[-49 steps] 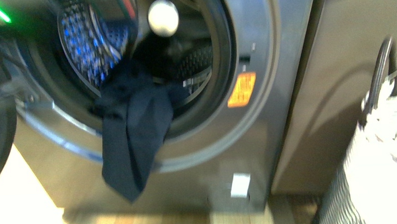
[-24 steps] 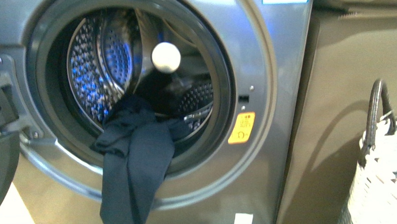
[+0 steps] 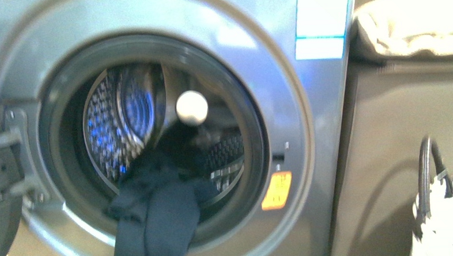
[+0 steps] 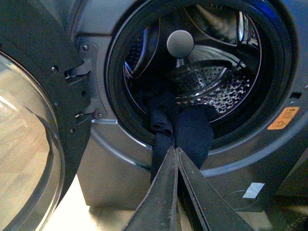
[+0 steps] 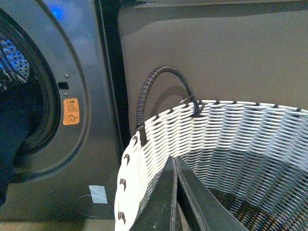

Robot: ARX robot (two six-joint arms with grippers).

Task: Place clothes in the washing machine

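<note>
Clothes (image 3: 153,223), dark navy, limp, draped over washing machine (image 3: 268,74) doorway, both end effectors clenched, empty.

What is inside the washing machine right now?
Part of the dark clothes lies in the steel drum of the washing machine; the rest hangs out over the door rim. The drum's bottom behind them is partly visible.

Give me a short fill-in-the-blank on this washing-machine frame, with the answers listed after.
1. The navy garment hangs partly out of the washing machine's ____.
2. The machine's door stands ____.
3. The right end effector is over the white woven ____.
4. The warning sticker beside the porthole is ____ in colour.

Answers: drum; open; basket; orange
</note>
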